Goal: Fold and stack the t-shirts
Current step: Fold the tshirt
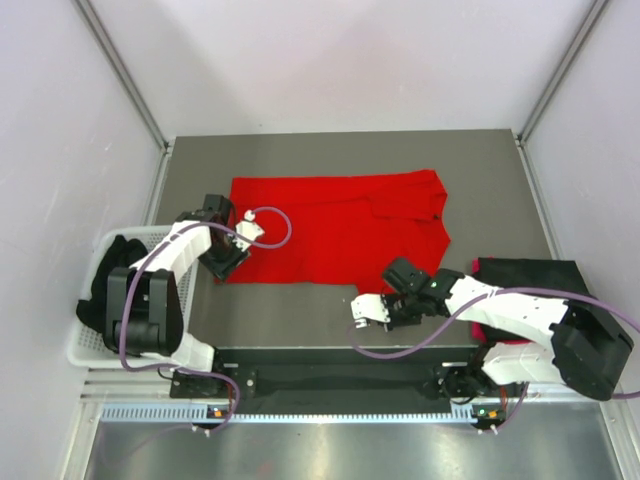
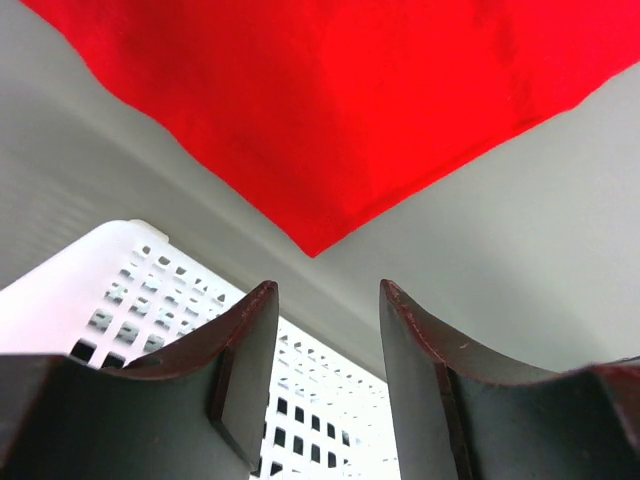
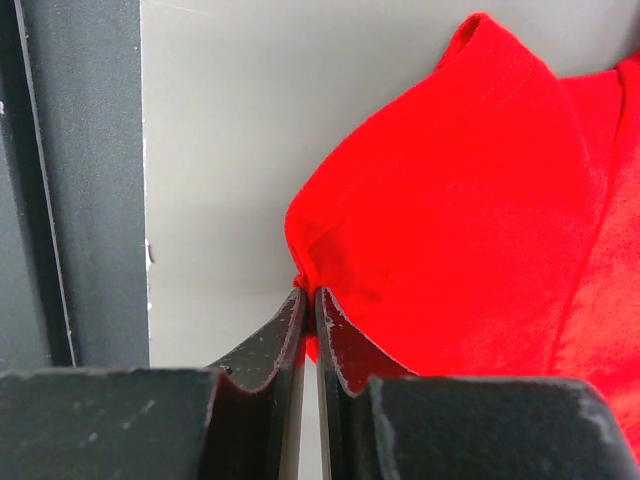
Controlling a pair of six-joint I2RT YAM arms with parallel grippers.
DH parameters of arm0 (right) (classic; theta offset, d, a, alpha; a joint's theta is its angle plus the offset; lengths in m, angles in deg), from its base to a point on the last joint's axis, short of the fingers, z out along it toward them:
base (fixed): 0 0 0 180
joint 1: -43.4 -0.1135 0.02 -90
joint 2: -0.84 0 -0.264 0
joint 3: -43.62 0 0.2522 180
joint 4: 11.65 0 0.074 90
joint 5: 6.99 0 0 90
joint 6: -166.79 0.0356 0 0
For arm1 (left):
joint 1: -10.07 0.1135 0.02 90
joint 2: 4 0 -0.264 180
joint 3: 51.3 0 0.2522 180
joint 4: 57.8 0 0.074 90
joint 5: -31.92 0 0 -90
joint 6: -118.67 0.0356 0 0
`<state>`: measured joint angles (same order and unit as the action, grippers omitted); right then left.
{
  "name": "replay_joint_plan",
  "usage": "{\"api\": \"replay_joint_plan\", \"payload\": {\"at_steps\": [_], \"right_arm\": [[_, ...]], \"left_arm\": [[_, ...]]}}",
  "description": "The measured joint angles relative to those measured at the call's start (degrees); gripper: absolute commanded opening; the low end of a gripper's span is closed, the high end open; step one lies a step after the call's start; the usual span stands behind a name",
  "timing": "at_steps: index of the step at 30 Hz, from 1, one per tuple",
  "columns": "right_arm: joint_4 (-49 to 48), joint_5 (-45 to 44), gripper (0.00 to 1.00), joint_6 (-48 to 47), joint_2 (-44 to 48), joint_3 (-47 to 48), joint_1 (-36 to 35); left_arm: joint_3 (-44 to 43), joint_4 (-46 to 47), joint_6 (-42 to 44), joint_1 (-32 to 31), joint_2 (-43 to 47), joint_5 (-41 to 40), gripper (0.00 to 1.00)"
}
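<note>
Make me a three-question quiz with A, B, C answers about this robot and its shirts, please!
1. Where is the white basket? A) far right B) far left C) in the middle
2. What colour is the spread-out t-shirt? A) red B) blue C) green
3. How is the right end effector? A) wide open B) holding the basket C) shut on the t-shirt

Answers: 1 B, the top view shows the white basket at the left side. 2 A, the spread-out t-shirt is bright red in every view. 3 C, the right wrist view shows its fingers pinched together on red cloth.
</note>
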<state>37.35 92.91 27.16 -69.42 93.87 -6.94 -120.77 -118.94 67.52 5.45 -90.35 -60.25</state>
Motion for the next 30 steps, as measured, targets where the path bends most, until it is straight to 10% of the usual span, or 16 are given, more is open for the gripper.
{"api": "replay_joint_plan", "payload": {"at_steps": [30], "right_arm": [[-1.27, -0.81, 0.06, 0.35, -1.11, -0.02, 0.94]], "left_arm": [[-0.35, 1.51, 1.49, -0.20, -10.47, -3.78, 0.33]]}}
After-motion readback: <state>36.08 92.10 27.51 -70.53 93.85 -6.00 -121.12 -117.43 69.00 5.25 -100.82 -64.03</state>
